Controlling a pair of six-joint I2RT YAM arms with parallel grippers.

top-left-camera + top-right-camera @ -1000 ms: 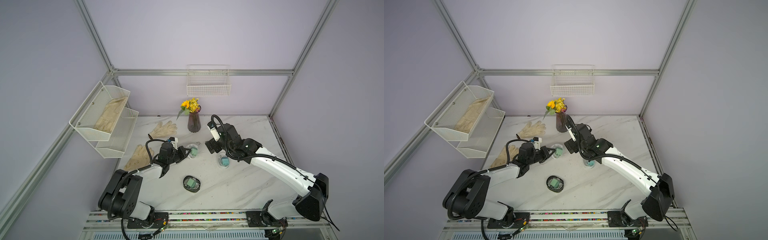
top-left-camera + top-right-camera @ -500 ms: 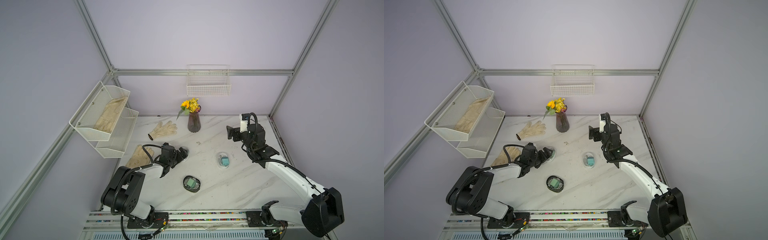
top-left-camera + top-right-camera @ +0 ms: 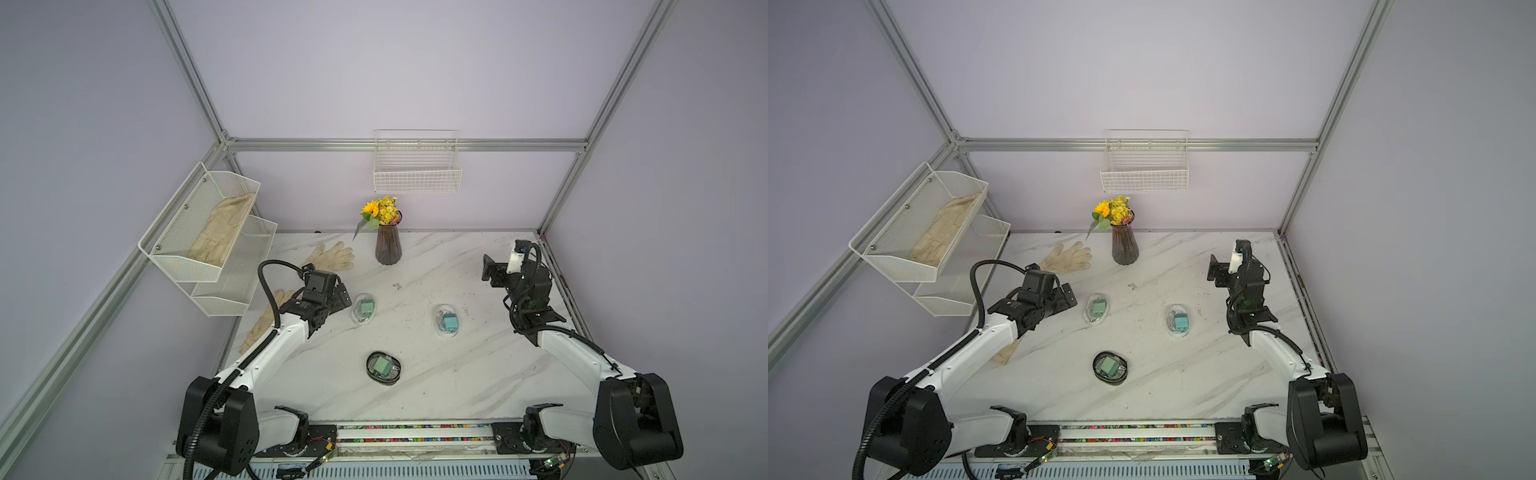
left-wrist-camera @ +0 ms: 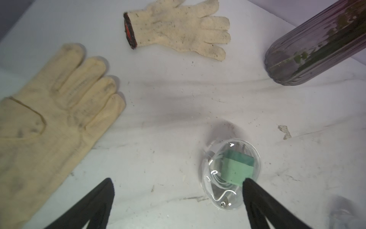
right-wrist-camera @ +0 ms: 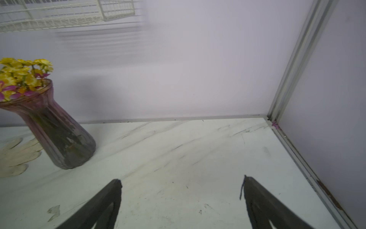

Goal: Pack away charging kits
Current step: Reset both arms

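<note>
Low, left tool (image 4: 178, 180) wide beside clear case (image 4: 229, 174), right tool (image 5: 181, 179) perhaps raised

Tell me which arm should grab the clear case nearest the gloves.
Left, probably: the left gripper is open beside that clear case, while the right gripper, also open, points away, far from it.
</note>
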